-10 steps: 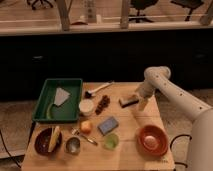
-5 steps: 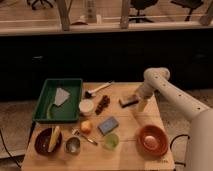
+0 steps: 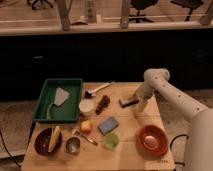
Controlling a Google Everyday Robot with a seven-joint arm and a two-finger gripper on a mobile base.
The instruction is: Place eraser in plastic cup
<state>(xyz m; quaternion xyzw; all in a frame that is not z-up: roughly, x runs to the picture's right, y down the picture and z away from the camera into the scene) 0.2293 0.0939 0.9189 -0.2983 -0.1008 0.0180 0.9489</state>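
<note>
Your tool [image 3: 136, 104] hangs low over the right part of the table [image 3: 125, 155] at the end of the pale arm, which reaches in from the right. Its fingers stand apart. The eraser [image 3: 127, 102] lies flat on the table just at the tool's left side; you cannot tell whether a finger touches it.

Left of the eraser you have a dark bunch of grapes [image 3: 103, 103], then a white cup [image 3: 86, 107], with a brush [image 3: 100, 90] behind them. Nearer the front edge lies a blue-grey pad [image 3: 107, 125], an orange fruit [image 3: 86, 126] beside it.

The plastic cup [image 3: 111, 141] stands upright just in front of the pad, well apart from the eraser. To its right is an orange bowl [image 3: 152, 141]; to its left are a metal cup [image 3: 73, 145] and a brown bowl [image 3: 47, 141]. A green tray [image 3: 50, 92] fills the far left.
</note>
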